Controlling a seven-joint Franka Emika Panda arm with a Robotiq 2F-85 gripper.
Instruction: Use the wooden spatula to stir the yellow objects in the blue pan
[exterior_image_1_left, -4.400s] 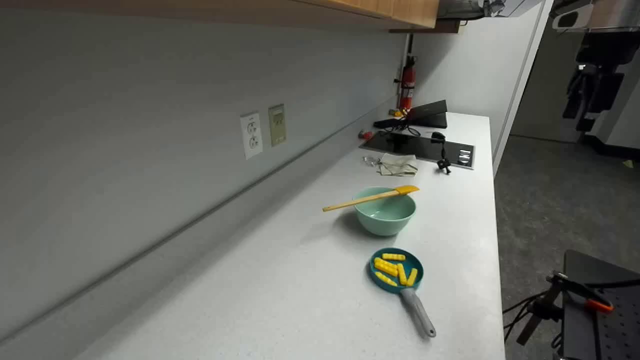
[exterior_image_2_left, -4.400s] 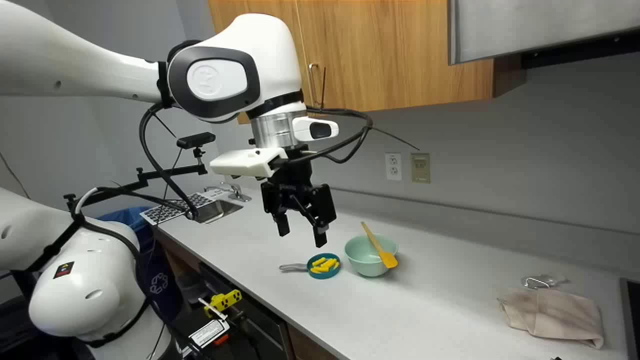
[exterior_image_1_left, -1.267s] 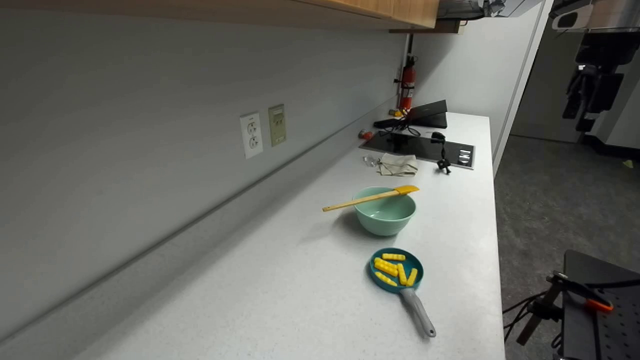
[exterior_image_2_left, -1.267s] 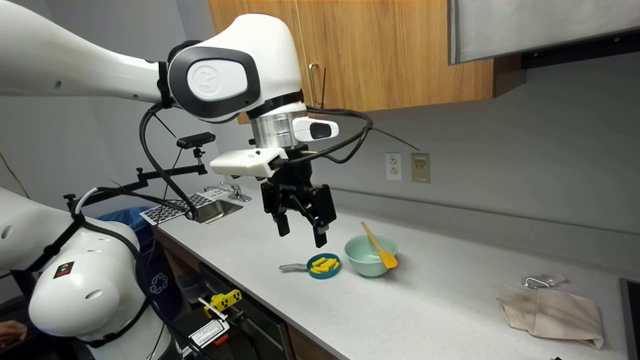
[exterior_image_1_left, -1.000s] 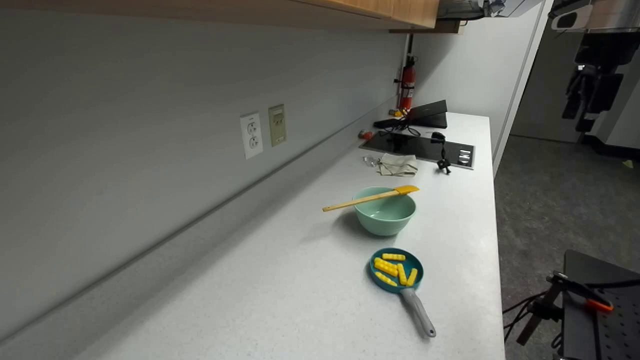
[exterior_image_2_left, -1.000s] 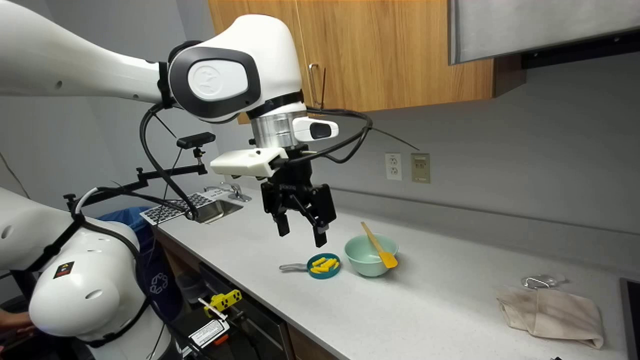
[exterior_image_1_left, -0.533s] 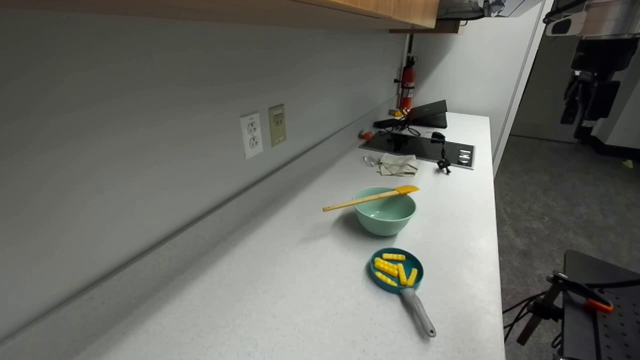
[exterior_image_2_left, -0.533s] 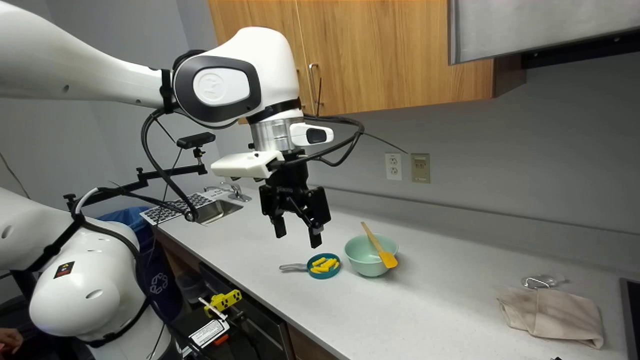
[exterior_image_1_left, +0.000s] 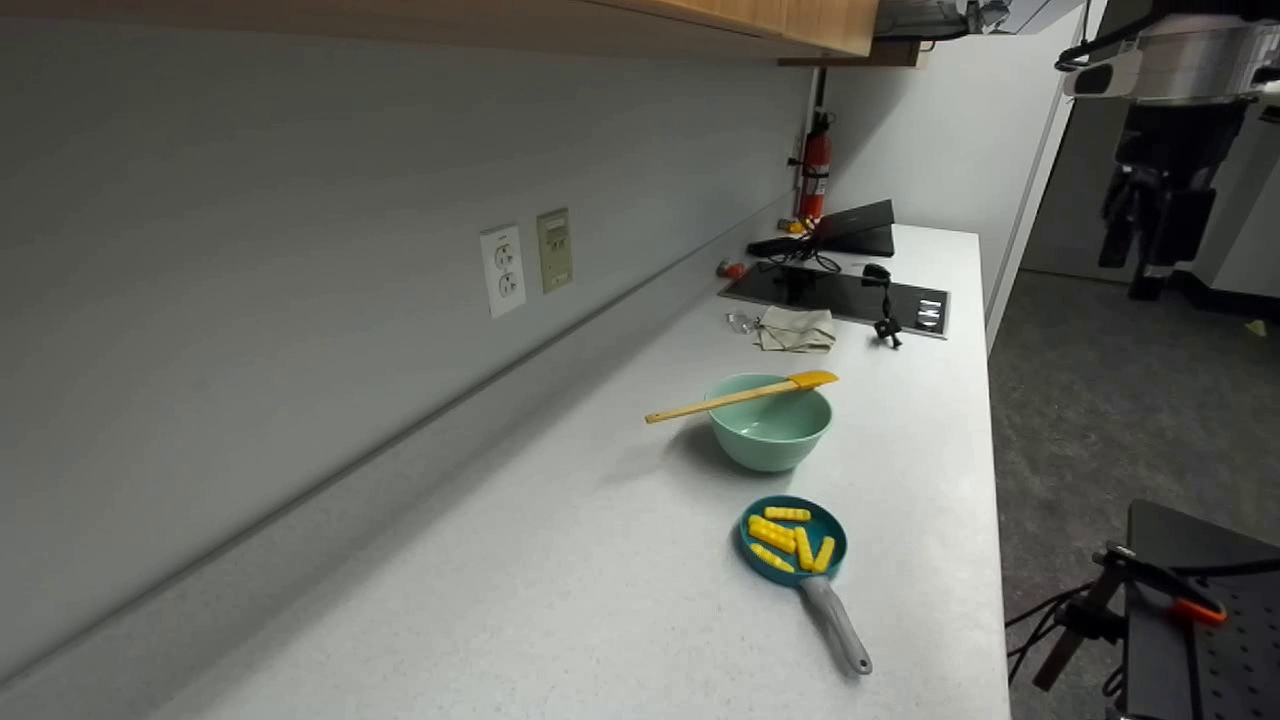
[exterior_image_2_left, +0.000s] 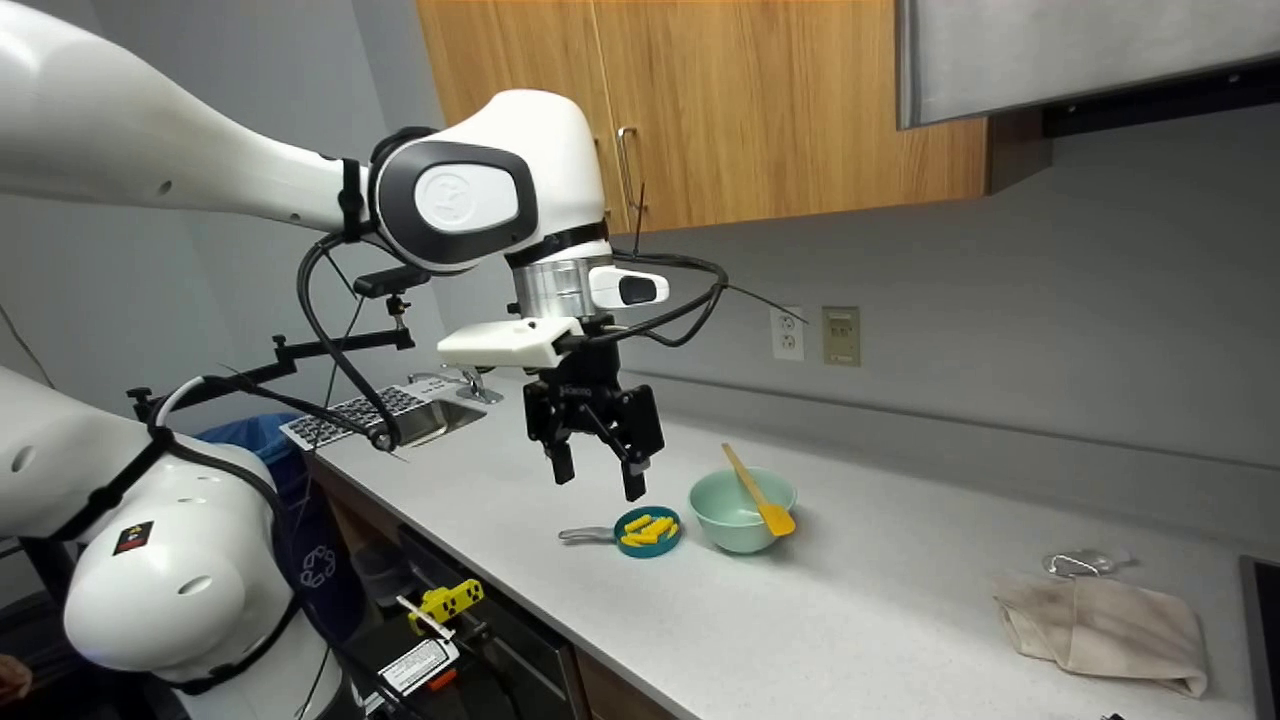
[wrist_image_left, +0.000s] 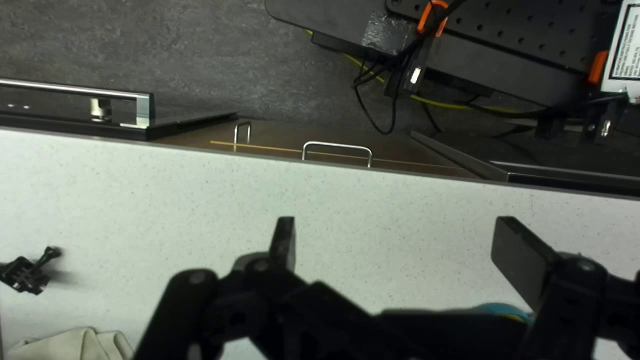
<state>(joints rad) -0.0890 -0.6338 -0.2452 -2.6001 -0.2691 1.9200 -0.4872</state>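
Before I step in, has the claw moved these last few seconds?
Yes: against the wooden cabinet, the claw sits lower in both exterior views.

In the wrist view the black two-finger gripper (wrist_image_left: 397, 240) blocks most of the small round teal frying pan (wrist_image_left: 500, 307), so you just get a bit of rim and a blurry smear of the bright yellow oblong pieces (wrist_image_left: 512, 316). The folded cream cloth (wrist_image_left: 75, 345) gets chopped by the bottom edge. In an exterior view the glossy white robot arm (exterior_image_2_left: 200, 150) runs off the left edge, and the white label (exterior_image_2_left: 415, 666) is too tiny to read.
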